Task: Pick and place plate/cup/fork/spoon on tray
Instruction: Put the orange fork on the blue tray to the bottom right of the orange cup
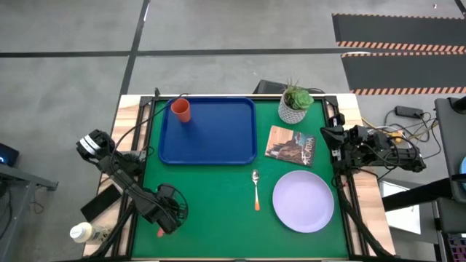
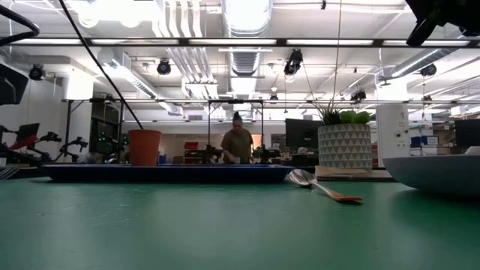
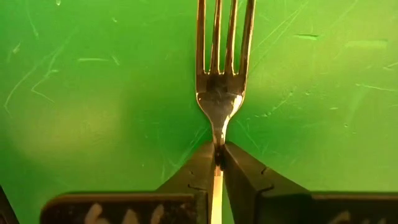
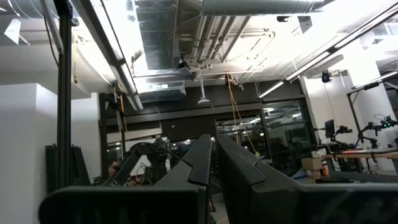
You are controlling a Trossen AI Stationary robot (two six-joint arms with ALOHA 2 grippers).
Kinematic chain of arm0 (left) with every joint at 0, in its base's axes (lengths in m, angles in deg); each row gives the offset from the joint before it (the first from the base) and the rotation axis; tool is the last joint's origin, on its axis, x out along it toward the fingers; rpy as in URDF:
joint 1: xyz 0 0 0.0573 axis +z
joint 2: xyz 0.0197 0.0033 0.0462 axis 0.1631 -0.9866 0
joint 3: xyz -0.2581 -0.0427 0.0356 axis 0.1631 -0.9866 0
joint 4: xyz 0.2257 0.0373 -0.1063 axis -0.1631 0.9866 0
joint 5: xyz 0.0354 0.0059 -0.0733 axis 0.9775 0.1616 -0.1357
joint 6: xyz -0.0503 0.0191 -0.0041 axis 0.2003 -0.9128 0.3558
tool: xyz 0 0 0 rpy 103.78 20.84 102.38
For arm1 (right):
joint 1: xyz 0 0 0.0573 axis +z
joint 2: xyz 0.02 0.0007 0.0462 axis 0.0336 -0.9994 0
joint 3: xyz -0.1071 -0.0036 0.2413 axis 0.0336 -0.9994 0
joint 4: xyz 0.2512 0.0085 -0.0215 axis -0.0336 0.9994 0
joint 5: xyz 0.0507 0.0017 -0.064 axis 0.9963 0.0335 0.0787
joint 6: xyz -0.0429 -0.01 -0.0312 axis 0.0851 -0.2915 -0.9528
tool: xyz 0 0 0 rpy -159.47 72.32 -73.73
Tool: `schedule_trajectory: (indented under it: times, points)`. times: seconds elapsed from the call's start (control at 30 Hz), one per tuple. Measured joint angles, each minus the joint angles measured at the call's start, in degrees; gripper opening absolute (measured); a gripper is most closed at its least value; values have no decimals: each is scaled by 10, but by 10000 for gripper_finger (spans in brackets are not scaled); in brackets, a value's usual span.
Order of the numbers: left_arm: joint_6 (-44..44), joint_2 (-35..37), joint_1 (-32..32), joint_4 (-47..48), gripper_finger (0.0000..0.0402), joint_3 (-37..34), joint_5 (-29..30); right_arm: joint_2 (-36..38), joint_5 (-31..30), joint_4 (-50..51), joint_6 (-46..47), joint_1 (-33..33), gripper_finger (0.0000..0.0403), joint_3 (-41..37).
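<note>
Two arms, left jaws (image 3: pixel 219 163) pinching fork (image 3: pixel 221 93), handle mostly hidden, right jaws (image 4: pixel 214 163) pressed together.

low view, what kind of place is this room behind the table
Probably a robotics lab or workshop. Exposed ducts and strip lights run across an open ceiling, other robot arms stand on benches in the background, and a person works at a far bench.
</note>
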Motion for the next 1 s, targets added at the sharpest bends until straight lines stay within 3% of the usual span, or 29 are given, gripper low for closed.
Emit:
schedule_trajectory:
  times: [0.43, 1.0]
  points:
    - [0, 5, 0, 15, 5, 1, 13, 0, 0, 0, 0, 0, 18, 0]
    - [-6, 90, 24, 78, 4, 19, 71, 0, -1, 1, 0, 0, 18, 0]
